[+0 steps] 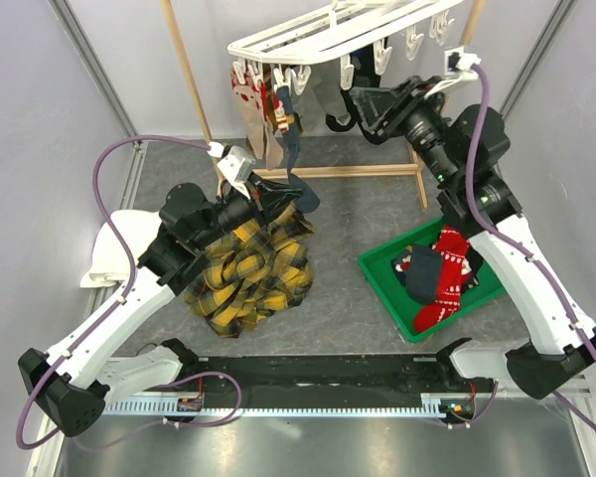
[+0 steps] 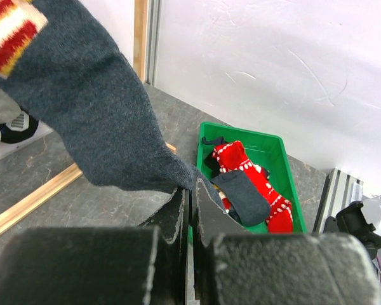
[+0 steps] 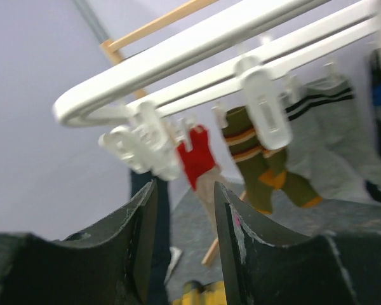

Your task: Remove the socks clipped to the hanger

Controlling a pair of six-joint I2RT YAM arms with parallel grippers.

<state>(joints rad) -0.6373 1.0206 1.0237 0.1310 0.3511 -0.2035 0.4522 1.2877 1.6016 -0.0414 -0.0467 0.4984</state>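
My left gripper (image 2: 190,190) is pressed together, pinching the toe of a long navy knit sock (image 2: 101,121) that hangs from the white plastic slatted hanger (image 3: 197,47). On its pegs I can make out 4 others: a red-and-tan sock (image 3: 197,159), an olive sock with orange stripes (image 3: 254,152), a grey sock with black stripes (image 3: 330,140) and a black-and-blue sock. My right gripper (image 3: 185,187) is spread and holds nothing just below the hanger's rail, and red patterned socks (image 1: 452,263) lie in the green plastic tray (image 1: 387,288) by that arm.

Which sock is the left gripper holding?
The navy sock: its lower end is pinched in the shut left gripper, while the other socks hang free from the hanger or lie in the green bin.
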